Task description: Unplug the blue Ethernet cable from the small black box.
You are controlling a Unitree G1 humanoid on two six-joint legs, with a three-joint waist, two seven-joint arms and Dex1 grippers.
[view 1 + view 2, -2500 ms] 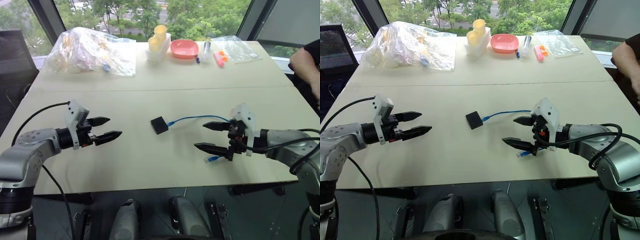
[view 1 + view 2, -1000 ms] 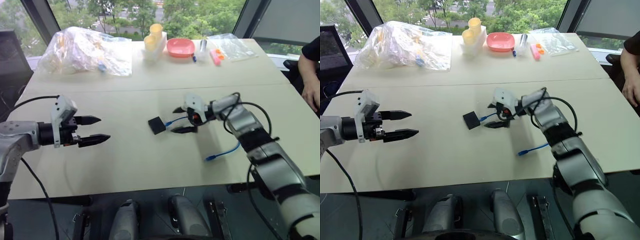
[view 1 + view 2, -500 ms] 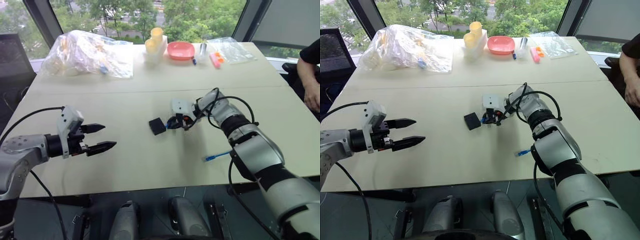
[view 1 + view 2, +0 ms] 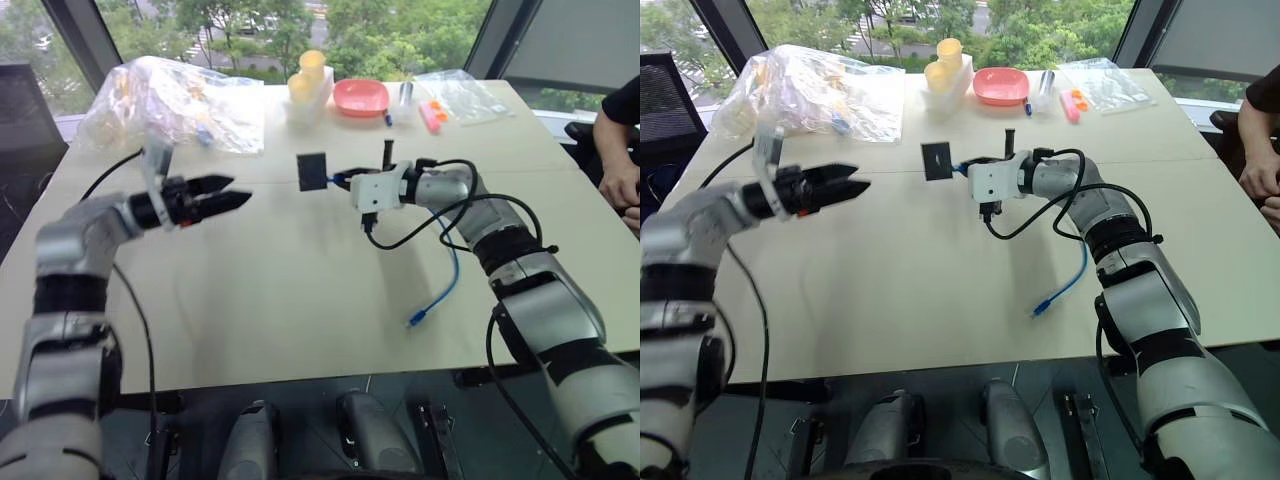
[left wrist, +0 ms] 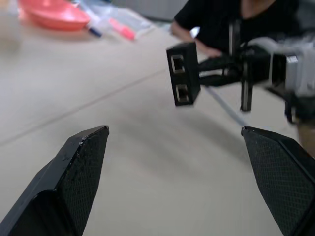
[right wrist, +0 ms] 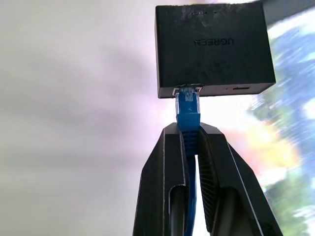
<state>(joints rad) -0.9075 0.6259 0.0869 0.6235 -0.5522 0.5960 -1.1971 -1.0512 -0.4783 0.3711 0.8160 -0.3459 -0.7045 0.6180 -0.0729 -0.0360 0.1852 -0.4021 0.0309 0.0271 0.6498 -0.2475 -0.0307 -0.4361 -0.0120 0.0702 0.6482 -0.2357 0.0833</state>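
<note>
Right wrist view: right tool pinches blue Ethernet cable; left wrist view: left tool gapes empty.

daylight comes in through the windows beyond the far edge of the table, bright and even. the pale tabletop takes soft, faint shadows under the arms, none hard-edged. the clear plastic bags near the far left corner catch white glare. both head views are fairly sharp, with slight bowing at the picture edges. the left wrist view is soft and smeared behind the sharp gripper fingers. in the right wrist view the background is washed out white and blurred, while the small black box stays crisp.
</note>
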